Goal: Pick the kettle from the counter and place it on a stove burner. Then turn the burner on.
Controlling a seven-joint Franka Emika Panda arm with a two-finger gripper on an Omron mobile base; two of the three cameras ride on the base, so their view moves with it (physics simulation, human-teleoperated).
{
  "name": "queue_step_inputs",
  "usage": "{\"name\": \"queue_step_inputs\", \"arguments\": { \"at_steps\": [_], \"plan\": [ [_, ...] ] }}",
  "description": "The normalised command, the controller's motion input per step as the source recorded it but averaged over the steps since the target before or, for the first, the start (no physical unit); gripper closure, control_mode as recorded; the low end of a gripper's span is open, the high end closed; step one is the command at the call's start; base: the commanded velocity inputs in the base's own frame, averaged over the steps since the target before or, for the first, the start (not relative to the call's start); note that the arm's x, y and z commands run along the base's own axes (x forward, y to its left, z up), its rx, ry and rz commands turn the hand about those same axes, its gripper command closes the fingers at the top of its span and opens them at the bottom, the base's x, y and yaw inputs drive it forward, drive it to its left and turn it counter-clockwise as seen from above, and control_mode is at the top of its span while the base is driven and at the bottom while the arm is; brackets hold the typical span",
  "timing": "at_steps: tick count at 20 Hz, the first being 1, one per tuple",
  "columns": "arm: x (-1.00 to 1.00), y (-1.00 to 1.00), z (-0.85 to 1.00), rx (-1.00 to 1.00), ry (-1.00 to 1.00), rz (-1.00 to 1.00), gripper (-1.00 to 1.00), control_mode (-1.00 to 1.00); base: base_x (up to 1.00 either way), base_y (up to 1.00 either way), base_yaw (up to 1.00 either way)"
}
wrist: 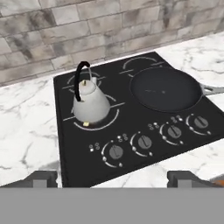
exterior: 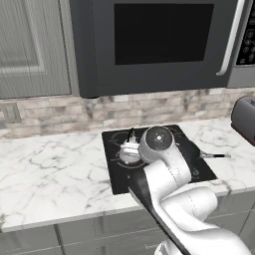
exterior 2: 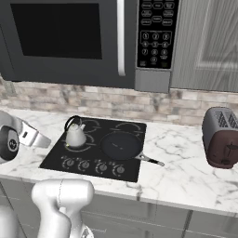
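Note:
The small pale kettle [wrist: 89, 105] with a thin black arched handle stands upright on the front-left stove burner [wrist: 114, 114], a ring of pale lines on the black cooktop. The right base view shows the kettle [exterior 2: 76, 135] at the cooktop's left. My gripper [wrist: 111, 179] is open with nothing between its fingertips. It hovers over the white marble counter [wrist: 26, 131] in front of the cooktop, apart from the kettle. In the right base view the gripper [exterior 2: 44, 139] sits left of the cooktop, pointing toward the kettle.
A dark frying pan [wrist: 166, 89] rests on the right burners with its handle pointing right. Several knobs [wrist: 116, 152] line the cooktop's front edge. A toaster [exterior 2: 222, 137] stands on the counter at the right. A microwave [exterior 2: 69, 37] hangs above the cooktop.

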Motion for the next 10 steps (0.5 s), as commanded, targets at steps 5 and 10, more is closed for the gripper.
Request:
{"name": "queue_step_inputs", "arguments": {
  "at_steps": [5, 10],
  "plan": [
    [-0.03, 0.00, 0.00, -0.06, 0.37, 0.20, -1.00, -1.00, 0.00, 0.00, 0.00],
    [0.01, 0.00, 0.00, -0.11, 0.33, 0.11, -1.00, -1.00, 0.00, 0.00, 0.00]
  ]
}}
